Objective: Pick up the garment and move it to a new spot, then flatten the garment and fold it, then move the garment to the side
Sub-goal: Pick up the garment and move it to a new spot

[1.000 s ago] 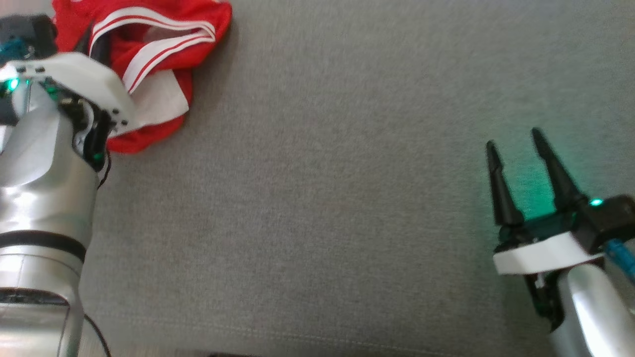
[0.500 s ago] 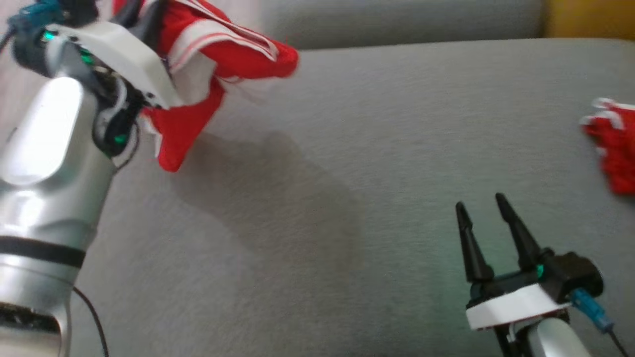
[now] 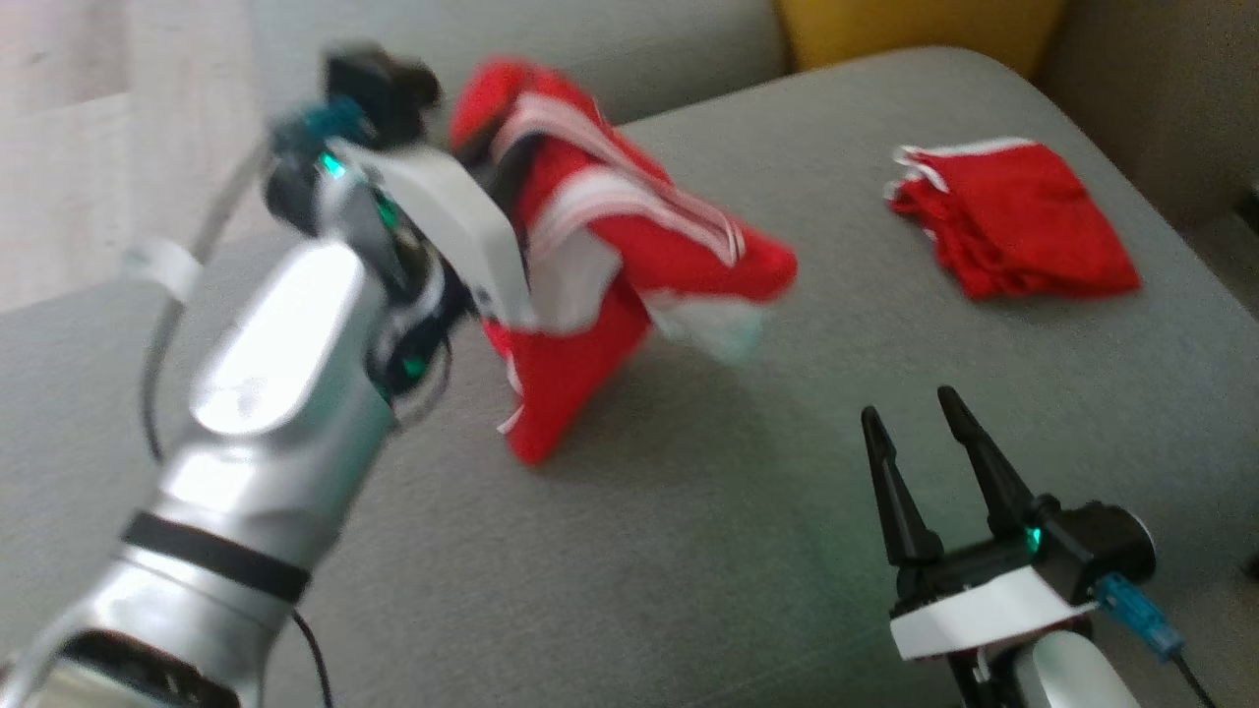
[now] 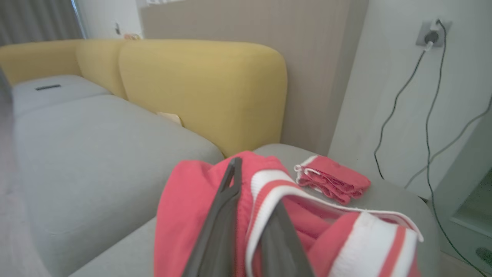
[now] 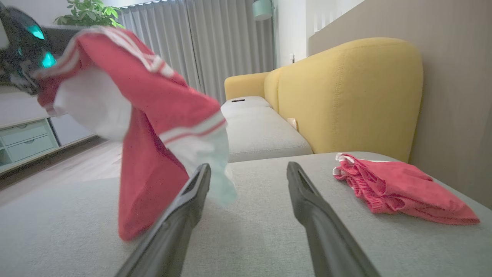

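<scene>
1. While the left gripper point(image 4: 255, 182) is clamped on a bunched part of the garment point(image 3: 629, 256), the red, white-striped piece hangs in the air over the left-middle of the grey sofa seat point(image 3: 689, 551). Its lowest corner is close to the seat, and I cannot tell whether it touches.
2. The right gripper point(image 3: 910, 403) is empty with its fingers apart. It sits low over the near right of the seat, well apart from the garment.
3. The hold looks to be on a bunch of several layers. A quick swing could let a layer slide out, and the garment might then drop in a heap or slip off the seat's left edge.
4. A dangling corner that drags on the seat could roll under itself, which would make flattening harder.
5. A set-down too far to the right could land the garment on the folded red garment point(image 3: 1013, 231) at the far right and disturb it.
6. The left wrist view shows the grip itself, with a white band running between the two dark fingers. In the head view that spot is blurred and covered by cloth.
7. The left wrist view also shows a wall socket point(image 4: 432, 34) with cables beyond the seat.
8. The right wrist view gives the side-on hang of the garment, with the yellow backrest point(image 5: 346, 96) and curtains point(image 5: 200, 50) behind it.
</scene>
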Tool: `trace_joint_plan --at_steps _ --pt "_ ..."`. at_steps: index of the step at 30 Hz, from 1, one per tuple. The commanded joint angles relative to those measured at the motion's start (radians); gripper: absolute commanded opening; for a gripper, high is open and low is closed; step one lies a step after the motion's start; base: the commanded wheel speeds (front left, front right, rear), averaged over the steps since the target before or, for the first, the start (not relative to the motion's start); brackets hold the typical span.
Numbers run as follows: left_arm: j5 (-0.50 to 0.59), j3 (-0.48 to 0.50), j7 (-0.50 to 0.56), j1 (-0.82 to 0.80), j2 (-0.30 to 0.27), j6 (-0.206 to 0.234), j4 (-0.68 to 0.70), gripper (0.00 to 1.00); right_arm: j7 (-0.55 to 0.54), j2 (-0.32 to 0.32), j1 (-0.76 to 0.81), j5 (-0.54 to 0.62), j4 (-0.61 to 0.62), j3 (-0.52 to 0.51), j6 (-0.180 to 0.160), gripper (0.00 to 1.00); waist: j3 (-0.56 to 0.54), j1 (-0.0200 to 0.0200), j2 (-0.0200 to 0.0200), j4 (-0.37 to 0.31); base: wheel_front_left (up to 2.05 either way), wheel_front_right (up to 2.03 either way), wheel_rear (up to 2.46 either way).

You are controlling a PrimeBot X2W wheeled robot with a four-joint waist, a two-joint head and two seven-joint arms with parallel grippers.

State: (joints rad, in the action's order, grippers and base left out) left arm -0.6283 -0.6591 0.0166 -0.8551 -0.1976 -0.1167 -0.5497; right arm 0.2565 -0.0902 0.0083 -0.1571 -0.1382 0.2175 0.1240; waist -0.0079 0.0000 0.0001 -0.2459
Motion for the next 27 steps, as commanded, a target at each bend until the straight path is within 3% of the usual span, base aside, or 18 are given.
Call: trace_joint_plan --at_steps 1,9,10,11,17,21,27 --pt "-0.005 0.026 0.001 -0.024 -0.02 0.011 -0.008 0.0 0.005 0.007 -0.061 -0.005 0.042 0.026 0.007 1.0 0.037 0.0 -0.0001 -0.047 0.0 0.0 0.0" --pt "0.008 -0.022 -0.115 0.054 0.064 0.015 -0.251 0.0 0.005 0.028 -0.122 -0.002 0.061 0.062 0.007 1.0 0.16 0.0 -0.0001 -0.075 0.0 0.0 0.0" --pt "0.019 -0.031 -0.176 0.054 0.084 0.014 -0.305 0.11 0.005 0.032 -0.131 0.0 0.064 0.058 0.007 1.0 0.179 0.0 -0.0001 -0.066 0.0 0.0 0.0" --pt "0.022 -0.036 -0.2 0.055 0.095 0.012 -0.327 1.0 0.005 0.033 -0.131 0.002 0.063 0.057 0.007 1.0 0.181 0.0 -0.0001 -0.06 0.0 0.0 0.0" --pt "0.049 -0.04 -0.276 0.073 0.124 0.003 -0.318 1.0 0.005 0.036 -0.101 0.014 0.052 0.045 0.007 1.0 0.136 0.0 -0.0001 0.019 0.0 0.0 0.0" --pt "0.099 0.028 -0.278 0.137 0.101 0.03 -0.173 1.0 0.005 0.033 -0.065 0.026 0.051 0.025 0.007 1.0 0.083 0.0 -0.0001 0.081 0.0 0.0 0.0" --pt "0.182 0.174 -0.278 0.397 0.048 0.063 0.071 1.0 0.005 0.036 0.024 0.025 0.055 -0.04 0.007 1.0 -0.005 0.0 -0.0001 0.209 0.0 0.0 0.0"
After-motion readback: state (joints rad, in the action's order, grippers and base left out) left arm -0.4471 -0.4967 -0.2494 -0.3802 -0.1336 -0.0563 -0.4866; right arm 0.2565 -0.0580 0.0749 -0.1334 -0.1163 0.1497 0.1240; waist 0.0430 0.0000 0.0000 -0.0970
